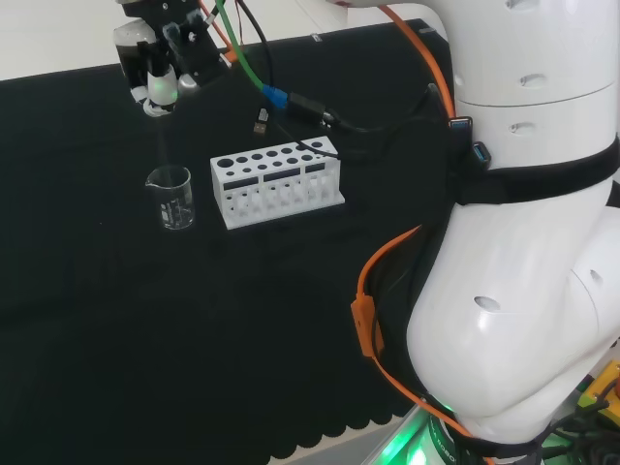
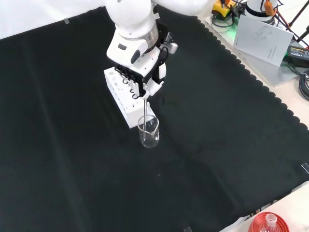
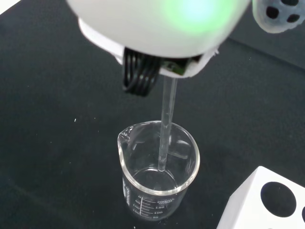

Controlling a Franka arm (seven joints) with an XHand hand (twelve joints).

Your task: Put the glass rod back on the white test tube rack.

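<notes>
In the head view, the hand (image 1: 160, 68) hangs above a small glass beaker (image 1: 171, 198), which stands just left of the white test tube rack (image 1: 277, 181). In the front view, the fingers (image 2: 145, 88) are curled round the top of the glass rod (image 2: 146, 113), and the rod goes straight down into the beaker. In the wrist view, the rod's lower end (image 3: 162, 162) is inside the beaker.
</notes>
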